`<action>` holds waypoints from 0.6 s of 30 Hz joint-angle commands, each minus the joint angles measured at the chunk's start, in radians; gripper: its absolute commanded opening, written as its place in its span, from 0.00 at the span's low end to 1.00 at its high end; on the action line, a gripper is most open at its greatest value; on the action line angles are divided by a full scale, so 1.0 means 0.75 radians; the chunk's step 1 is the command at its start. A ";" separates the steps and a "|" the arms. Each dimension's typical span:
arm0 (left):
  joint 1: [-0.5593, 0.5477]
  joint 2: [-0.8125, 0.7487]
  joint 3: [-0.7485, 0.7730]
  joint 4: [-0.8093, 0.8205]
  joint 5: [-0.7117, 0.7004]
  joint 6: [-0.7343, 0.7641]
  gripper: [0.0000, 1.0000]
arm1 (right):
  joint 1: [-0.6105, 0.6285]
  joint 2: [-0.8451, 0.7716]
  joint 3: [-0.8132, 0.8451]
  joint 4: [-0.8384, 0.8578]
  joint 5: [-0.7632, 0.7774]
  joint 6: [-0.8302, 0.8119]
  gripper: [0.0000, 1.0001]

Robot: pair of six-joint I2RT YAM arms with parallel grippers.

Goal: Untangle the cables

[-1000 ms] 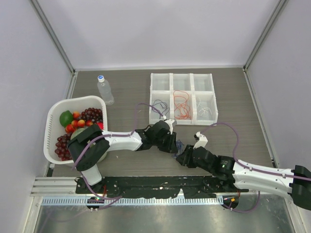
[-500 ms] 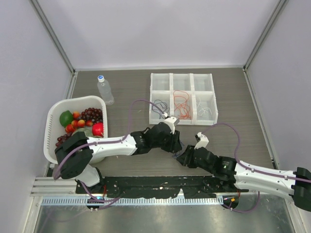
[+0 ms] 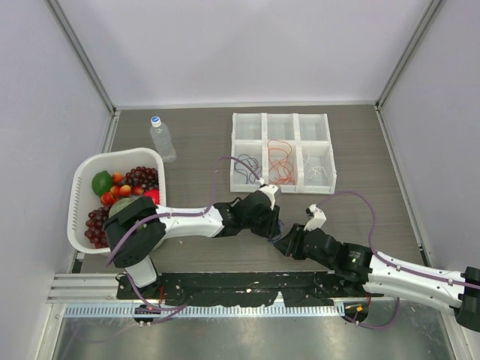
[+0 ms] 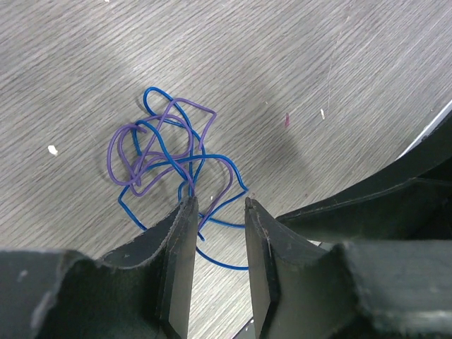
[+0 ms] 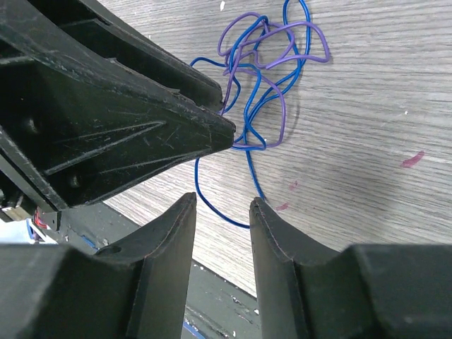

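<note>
Blue-and-purple cable tangle (image 4: 166, 152) lies on counter (image 4: 339, 63), between both claws. Left claw (image 4: 219, 203) narrow, strands entering gap, nothing pinched. Right claw (image 5: 222, 201) likewise part-open, empty. Risk: pinching both colours together; pull then tightens knot.

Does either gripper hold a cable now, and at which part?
Nothing is held, it seems: left gripper and right gripper stand open over the tangled thin blue and purple cables.
</note>
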 commanded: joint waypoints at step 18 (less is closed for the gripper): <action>0.004 0.049 0.023 -0.012 -0.070 0.068 0.27 | 0.005 0.094 0.013 0.073 0.009 -0.004 0.41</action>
